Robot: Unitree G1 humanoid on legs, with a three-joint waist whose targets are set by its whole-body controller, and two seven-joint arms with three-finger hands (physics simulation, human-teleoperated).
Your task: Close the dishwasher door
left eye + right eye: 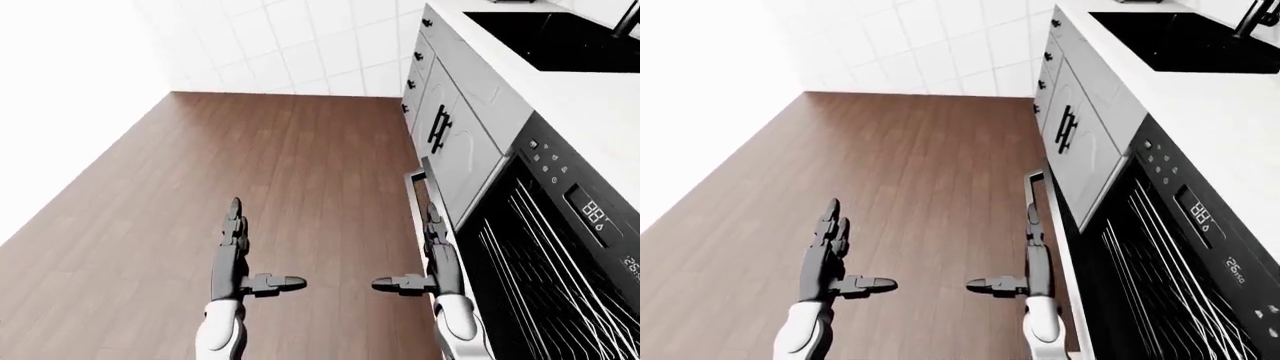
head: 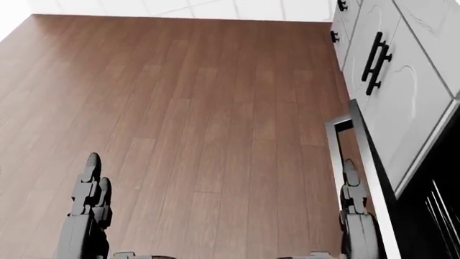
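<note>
The dishwasher is at the right of the left-eye view, with a black control panel and a digital display. Its dark inside with white wire racks shows. Its door stands open and shows as a thin grey edge over the floor; it also shows in the head view. My right hand is open, fingers straight, thumb out to the left, right beside the door's edge. I cannot tell if it touches. My left hand is open and empty over the floor, well left of the door.
Grey cabinets with black handles run up the right side under a white counter with a black sink. A brown wood floor spreads to the left, up to a white tiled wall.
</note>
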